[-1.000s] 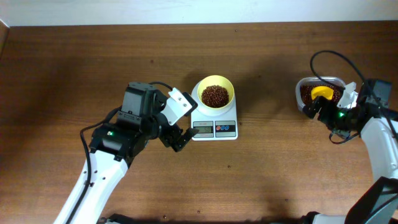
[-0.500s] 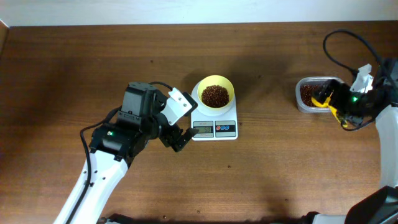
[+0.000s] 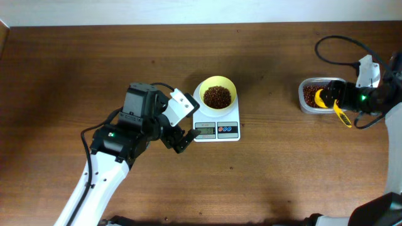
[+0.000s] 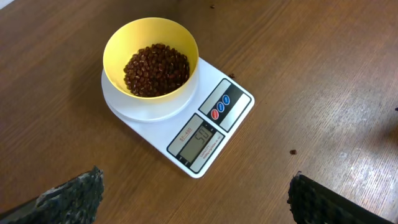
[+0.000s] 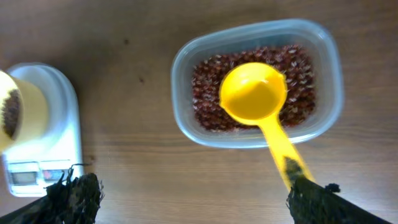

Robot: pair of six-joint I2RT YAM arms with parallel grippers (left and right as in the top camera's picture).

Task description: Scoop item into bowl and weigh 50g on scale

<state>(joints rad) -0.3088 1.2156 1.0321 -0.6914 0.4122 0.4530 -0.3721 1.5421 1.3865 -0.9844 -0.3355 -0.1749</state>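
Left arm: I saw it reach in from the lower left, elbow bent, with the left gripper [image 4: 196,202] beside the scale [image 4: 244,93], jaws spread wide and empty.
Right arm: it was at the table's [image 3: 282,169] far right, the right gripper [image 5: 196,199] over the tub [image 5: 180,112], jaws wide apart, gripping nothing.
Scoop [image 5: 254,92]: it lay cup-up in the tub, handle over the rim.
Beans [image 4: 155,70]: heaped in the bowl [image 4: 118,46], which stood on the scale.

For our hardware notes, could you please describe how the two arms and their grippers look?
The left arm and right arm both have white links, black joint housings, a green light and a black cable. Each wrist carries a white block. The left gripper and right gripper have dark, rough-textured fingers.
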